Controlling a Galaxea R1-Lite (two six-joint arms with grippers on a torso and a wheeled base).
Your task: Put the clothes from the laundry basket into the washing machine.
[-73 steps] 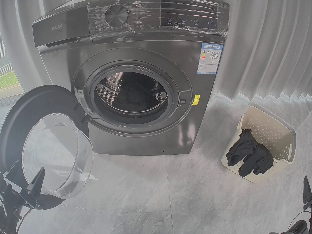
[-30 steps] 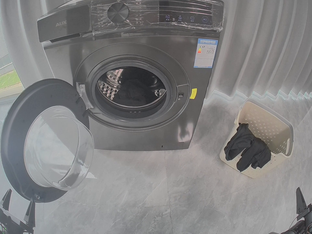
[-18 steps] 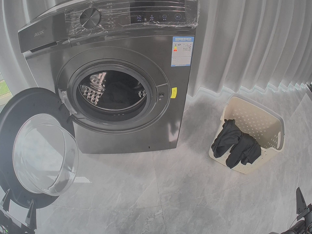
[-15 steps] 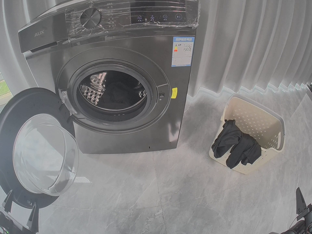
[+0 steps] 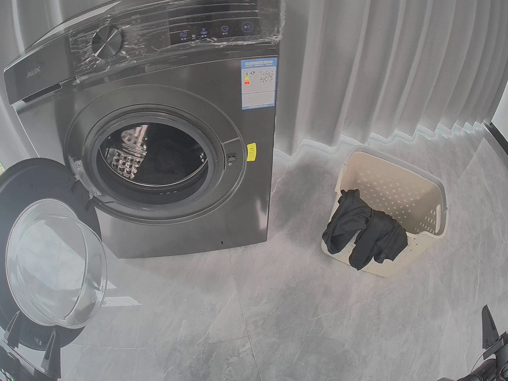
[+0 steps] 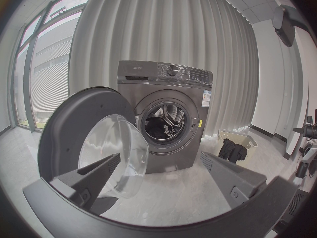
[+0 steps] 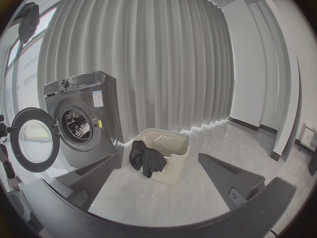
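A grey washing machine [image 5: 159, 107] stands on the left with its round door [image 5: 47, 260] swung open; dark cloth lies in the drum [image 5: 159, 160]. The cream laundry basket [image 5: 418, 197] sits on the floor to its right, a black garment [image 5: 365, 231] draped over its front rim. My left gripper [image 5: 29, 339] is low at the near left, open and holding nothing, just under the door [image 6: 99, 142]. My right gripper [image 7: 158, 179] is open and holding nothing, well short of the basket [image 7: 171, 146] and the garment [image 7: 147, 157].
Pleated white curtains [image 5: 381, 54] run behind the machine and basket. Grey tiled floor [image 5: 275, 313] lies open between me and both. A white wall with dark skirting [image 7: 251, 83] closes the right side.
The camera has swung right: machine and basket shifted left in the picture. My left gripper has stayed at about the same height; the garment and the basket have not moved.
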